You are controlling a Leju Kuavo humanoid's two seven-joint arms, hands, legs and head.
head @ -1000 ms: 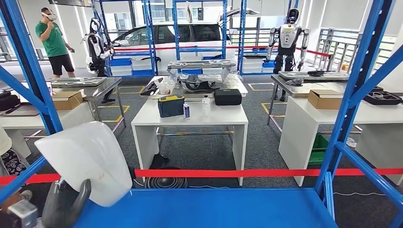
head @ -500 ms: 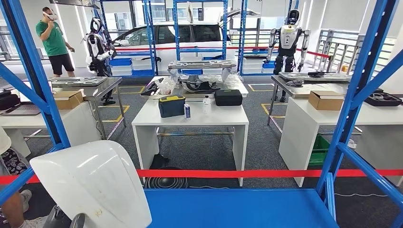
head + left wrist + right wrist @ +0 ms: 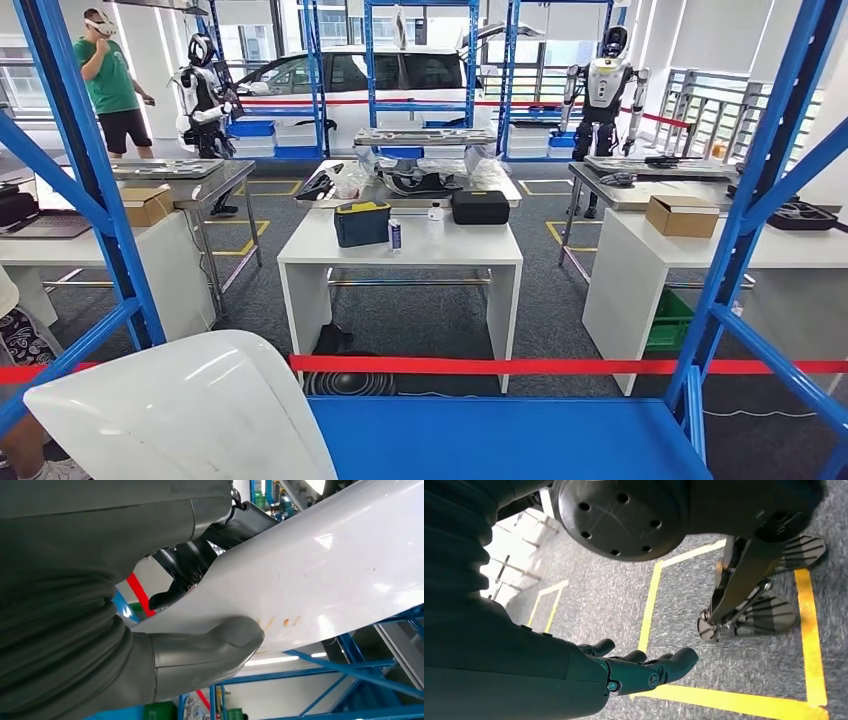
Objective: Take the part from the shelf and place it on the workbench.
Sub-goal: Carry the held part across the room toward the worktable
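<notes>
Bare blue metal shelf board [image 3: 500, 435] lies open ahead; blue steel uprights [image 3: 745, 210] flank it, red barrier tape [image 3: 560, 366] strung across behind

Part [image 3: 190, 415] at left over the shelf [image 3: 500, 440]; table [image 3: 400, 250] beyond, behind the tape [image 3: 560, 366].

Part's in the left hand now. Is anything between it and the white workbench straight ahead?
Yes. The left hand holds the white part; between it and the white workbench run the blue shelf frame and a red tape barrier.
</notes>
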